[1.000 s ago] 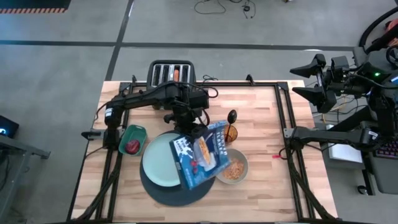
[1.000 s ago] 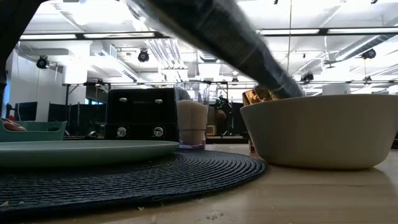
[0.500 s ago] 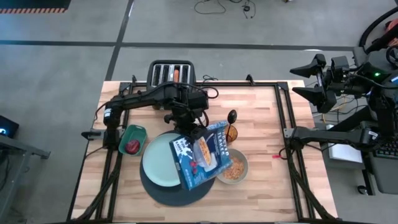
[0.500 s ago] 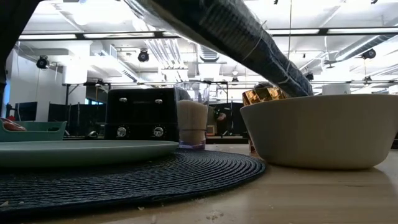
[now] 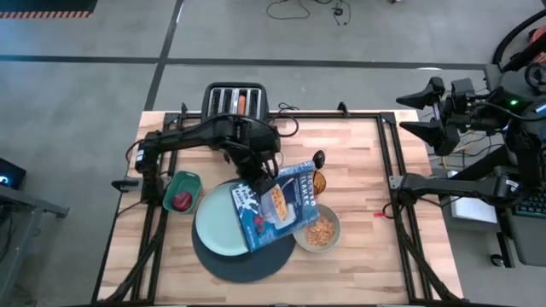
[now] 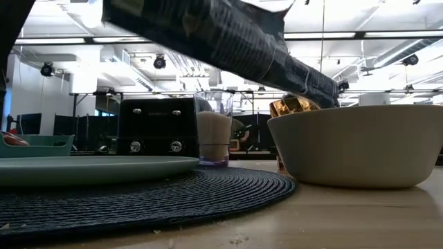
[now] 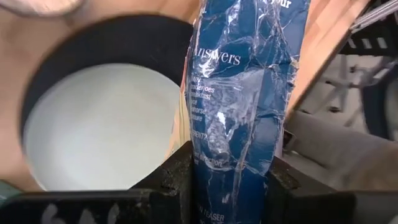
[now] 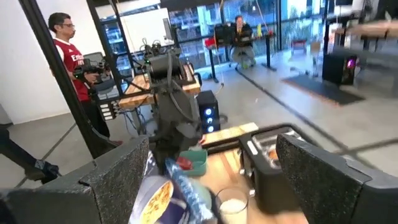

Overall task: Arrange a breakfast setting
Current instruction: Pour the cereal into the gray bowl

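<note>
My left gripper (image 5: 258, 175) is shut on the blue cereal box (image 5: 277, 205), which hangs tilted over the pale blue plate (image 5: 217, 226) and beside the cream bowl (image 5: 318, 230) of cereal. The plate lies on the dark blue mat (image 5: 243, 263). The amber glass (image 5: 318, 182) and the dark spoon (image 5: 318, 159) stand behind the bowl. The dark red fruit (image 5: 182, 201) lies in the teal dish. The bagel (image 5: 242, 101) sticks up from a toaster slot. My right gripper (image 5: 415, 111) is open, off the table's right side. My left gripper pinches the cereal box near one end (image 7: 230, 158) between its two fingers (image 7: 177, 180), one on each side of the printed panel. The box reaches away from the fingers, lifted clear, and slants down over the plate (image 7: 106, 124) toward the bowl.
The black toaster (image 5: 237, 100) stands at the table's far edge. The teal dish (image 5: 175, 182) sits left of the plate. In the low view a clear glass (image 6: 213, 138) with white contents stands before the toaster. People show in the room behind, in the right wrist view.
My left gripper has turned and drawn the cereal box a little toward the table's left, off the bowl. The box's lower end has risen from the bowl's rim, and more of the cereal in the bowl shows now.
</note>
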You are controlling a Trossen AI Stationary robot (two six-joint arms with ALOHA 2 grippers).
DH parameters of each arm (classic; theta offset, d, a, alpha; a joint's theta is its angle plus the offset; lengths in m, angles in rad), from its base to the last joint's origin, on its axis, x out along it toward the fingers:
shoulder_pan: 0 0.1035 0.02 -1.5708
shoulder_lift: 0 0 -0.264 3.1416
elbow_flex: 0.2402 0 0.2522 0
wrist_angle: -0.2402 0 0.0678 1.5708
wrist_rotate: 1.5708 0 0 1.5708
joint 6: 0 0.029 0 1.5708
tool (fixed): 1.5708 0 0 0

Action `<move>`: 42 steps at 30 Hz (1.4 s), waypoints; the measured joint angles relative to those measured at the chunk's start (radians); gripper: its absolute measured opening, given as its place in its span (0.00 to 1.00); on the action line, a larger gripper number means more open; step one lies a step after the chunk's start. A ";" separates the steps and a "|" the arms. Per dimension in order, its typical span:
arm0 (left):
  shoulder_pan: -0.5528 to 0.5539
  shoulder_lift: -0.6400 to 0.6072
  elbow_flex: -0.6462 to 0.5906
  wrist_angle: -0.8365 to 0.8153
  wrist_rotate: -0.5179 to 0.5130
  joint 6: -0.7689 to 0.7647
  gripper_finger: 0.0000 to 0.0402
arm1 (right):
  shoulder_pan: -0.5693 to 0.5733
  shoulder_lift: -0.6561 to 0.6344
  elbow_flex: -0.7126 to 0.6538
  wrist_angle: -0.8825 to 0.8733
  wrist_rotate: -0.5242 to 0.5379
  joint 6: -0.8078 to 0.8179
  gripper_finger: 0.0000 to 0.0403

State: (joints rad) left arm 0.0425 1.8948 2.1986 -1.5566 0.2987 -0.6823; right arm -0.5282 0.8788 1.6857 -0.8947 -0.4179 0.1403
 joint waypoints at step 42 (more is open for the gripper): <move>-0.119 -0.045 0.000 0.177 -0.480 0.307 0.23 | 0.261 0.147 -0.520 0.214 0.088 0.017 0.81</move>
State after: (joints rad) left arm -0.0769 1.8496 2.1986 -1.3793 -0.1812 -0.3751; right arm -0.2668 1.0260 1.1656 -0.6809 -0.3302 0.1568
